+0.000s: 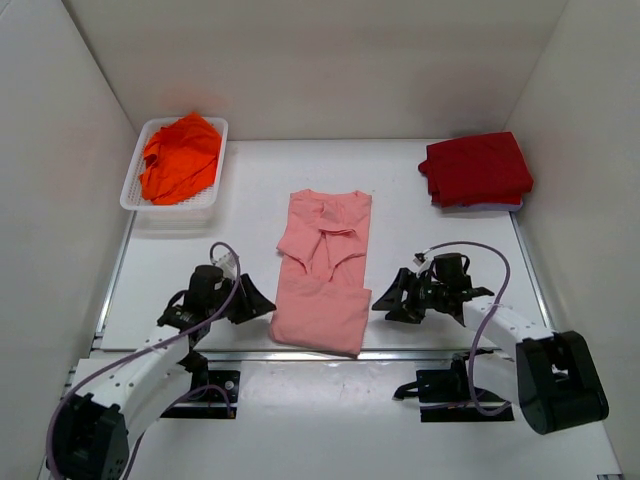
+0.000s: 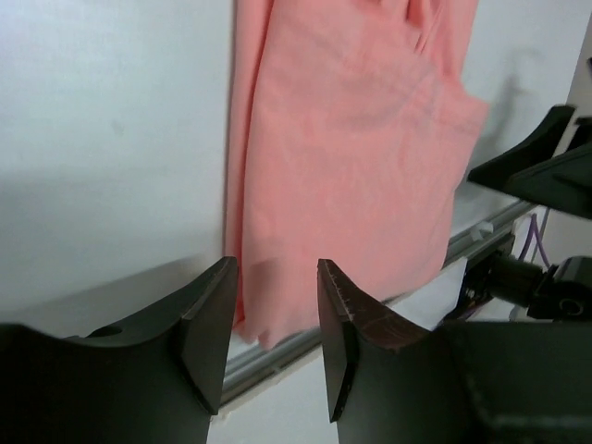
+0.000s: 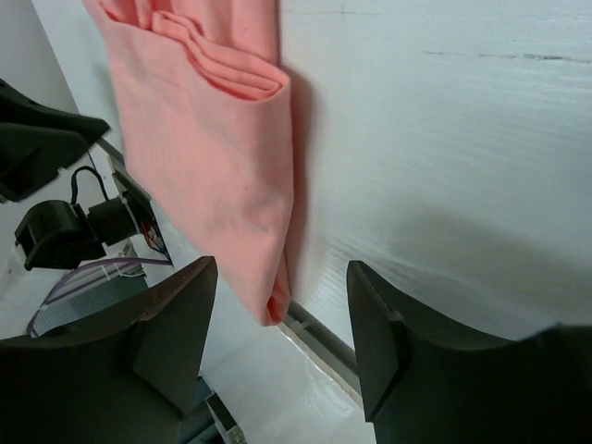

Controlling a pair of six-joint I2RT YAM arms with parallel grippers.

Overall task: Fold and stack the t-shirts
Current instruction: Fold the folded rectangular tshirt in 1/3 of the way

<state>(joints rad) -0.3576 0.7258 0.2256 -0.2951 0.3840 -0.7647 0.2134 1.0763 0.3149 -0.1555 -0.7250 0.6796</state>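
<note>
Enclosing the white tabletop (image 1: 250, 190): plain white walls (image 1: 300, 60). Salmon-pink t-shirt (image 1: 322, 275) lies centred; left tool (image 1: 260, 300) and right tool (image 1: 387, 298) stand parted, empty.

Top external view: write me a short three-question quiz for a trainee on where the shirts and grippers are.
1. True or false: the bright orange cloth t-shirt lies in the white slotted plastic basket.
2. Where is the folded dark red cloth t-shirt? A) far right corner of the table B) in the basket C) at the near edge.
3. What do the left gripper and right gripper, either side of the salmon-pink cloth t-shirt, hold?
Key: 1 true; 2 A; 3 nothing, both stand open.
</note>
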